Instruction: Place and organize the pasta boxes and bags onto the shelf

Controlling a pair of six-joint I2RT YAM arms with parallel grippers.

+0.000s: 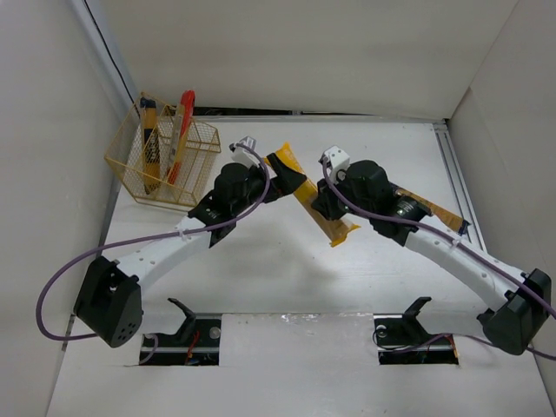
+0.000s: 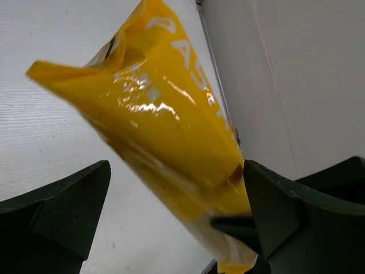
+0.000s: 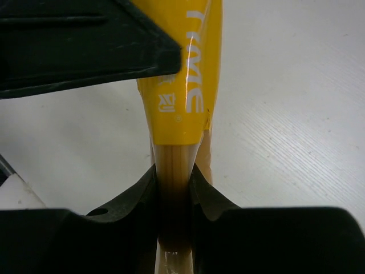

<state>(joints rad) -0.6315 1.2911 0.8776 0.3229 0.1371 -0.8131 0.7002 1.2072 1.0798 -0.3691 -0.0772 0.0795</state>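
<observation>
The yellow spaghetti pack (image 1: 337, 226) is held off the table at mid-table, running from far left to near right. My right gripper (image 1: 323, 205) is shut on it; in the right wrist view the fingers (image 3: 137, 200) pinch its clear section (image 3: 174, 165). My left gripper (image 1: 276, 184) is open with its jaws wide either side of the pack's far end (image 2: 171, 131), and the pack rests against the right finger (image 2: 285, 217). The gold wire shelf (image 1: 201, 148) stands at the far left and holds the red pack (image 1: 183, 130) and one orange-tan pack (image 1: 148, 139) upright.
The second orange-tan pack (image 1: 432, 211) lies on the table under my right arm, near the right wall. White walls enclose the table on the left, back and right. The left gripper's finger (image 3: 85, 45) fills the top of the right wrist view.
</observation>
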